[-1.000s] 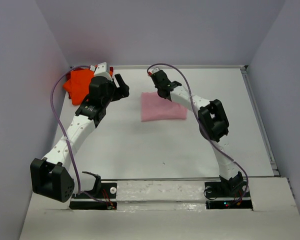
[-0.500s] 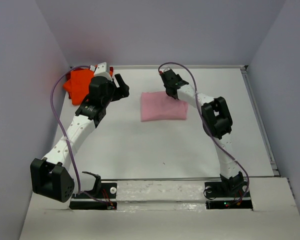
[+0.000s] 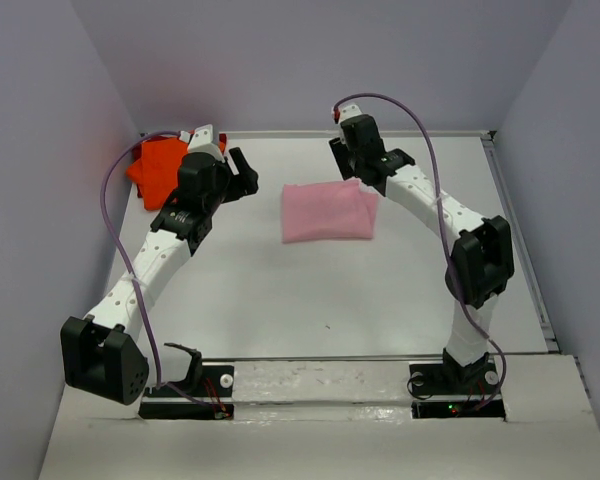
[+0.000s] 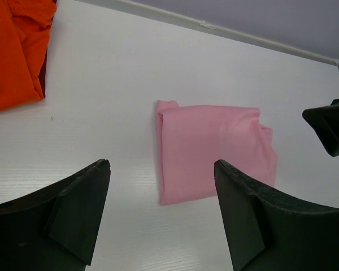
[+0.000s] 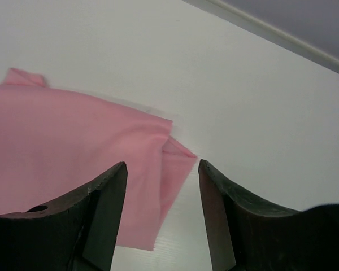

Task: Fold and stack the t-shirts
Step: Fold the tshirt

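Tabletop (image 3: 280,290): pink t-shirt (image 3: 325,212) (right jaws newly apart)

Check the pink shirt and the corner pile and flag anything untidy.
The pink t-shirt is folded but not squarely: on its right side in the top view, a flap juts out past the top layer. The orange t-shirt lies folded a bit unevenly in the far left corner, not stacked with it.

White arms (image 3: 145,262) with black joints, purple cables (image 3: 106,190) (one looping per arm), black wedge-shaped gripper fingers (image 4: 73,209).
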